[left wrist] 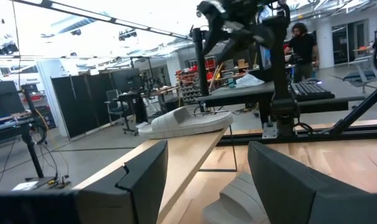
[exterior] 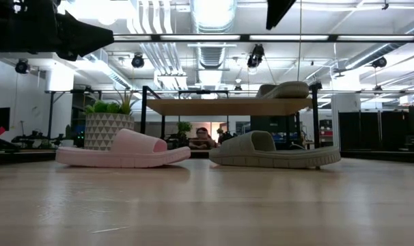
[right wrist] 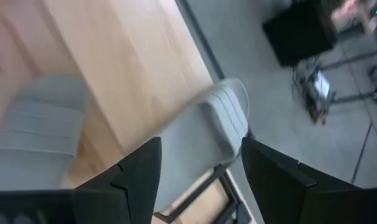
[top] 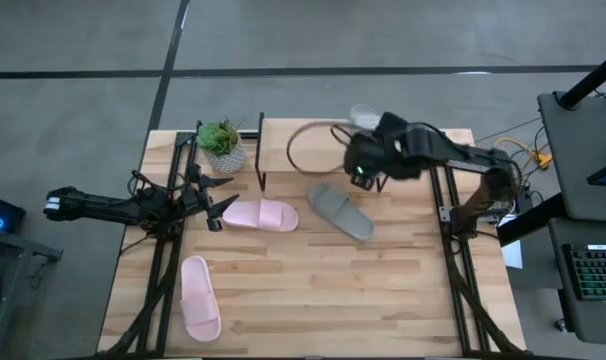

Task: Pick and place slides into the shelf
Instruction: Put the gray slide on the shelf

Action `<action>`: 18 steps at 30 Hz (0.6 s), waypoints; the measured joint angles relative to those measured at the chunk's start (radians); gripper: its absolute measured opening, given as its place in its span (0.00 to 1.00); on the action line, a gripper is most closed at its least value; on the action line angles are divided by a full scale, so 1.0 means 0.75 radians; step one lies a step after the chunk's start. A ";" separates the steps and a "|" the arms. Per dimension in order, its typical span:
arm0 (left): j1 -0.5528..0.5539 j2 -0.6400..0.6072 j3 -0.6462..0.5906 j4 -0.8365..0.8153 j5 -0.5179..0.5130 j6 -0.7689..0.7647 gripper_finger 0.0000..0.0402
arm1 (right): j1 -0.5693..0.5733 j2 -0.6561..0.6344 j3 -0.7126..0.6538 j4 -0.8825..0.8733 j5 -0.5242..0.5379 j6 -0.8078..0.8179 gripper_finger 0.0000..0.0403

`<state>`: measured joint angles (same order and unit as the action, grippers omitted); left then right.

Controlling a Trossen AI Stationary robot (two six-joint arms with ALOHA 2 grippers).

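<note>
One grey-green slide [right wrist: 210, 134] lies sole-down on the shelf's light top board [exterior: 214, 106], near its right end; it also shows in the low view [exterior: 283, 89]. The other grey-green slide [top: 340, 211] and a pink slide [top: 260, 214] lie on the table in front of the shelf [top: 278, 150]. The second pink slide [top: 199, 297] lies near the table's front left. My right gripper [right wrist: 201, 168] is open, well above the slide on the shelf, and touches nothing. My left gripper [left wrist: 207, 180] is open and empty at the table's left, beside the pink slide.
A potted plant [top: 221, 145] stands at the shelf's left end. My right arm's looped cable [top: 308, 150] hangs over the shelf. Black frame rails [top: 453, 250] run along the table's left and right sides. A person [exterior: 203, 137] sits in the room beyond the table.
</note>
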<state>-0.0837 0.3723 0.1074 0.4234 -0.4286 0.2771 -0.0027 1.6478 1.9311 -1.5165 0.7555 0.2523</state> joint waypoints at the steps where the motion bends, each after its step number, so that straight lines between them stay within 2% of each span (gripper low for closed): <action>1: 0.000 0.000 0.000 0.001 0.000 0.000 0.52 | 0.036 -0.026 -0.038 0.025 0.012 0.010 0.53; 9: 0.000 -0.002 0.000 0.004 0.000 0.000 0.52 | 0.251 -0.182 -0.381 0.246 0.017 -0.033 0.53; 14: 0.000 -0.002 0.000 0.006 0.000 0.000 0.52 | 0.317 -0.209 -0.568 0.328 0.015 -0.043 0.53; 18: 0.000 -0.002 0.000 0.007 0.000 0.000 0.52 | 0.338 -0.208 -0.713 0.479 0.006 -0.094 0.53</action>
<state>-0.0837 0.3710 0.1074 0.4286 -0.4286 0.2771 0.2505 1.4915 1.3966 -1.1573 0.7599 0.1815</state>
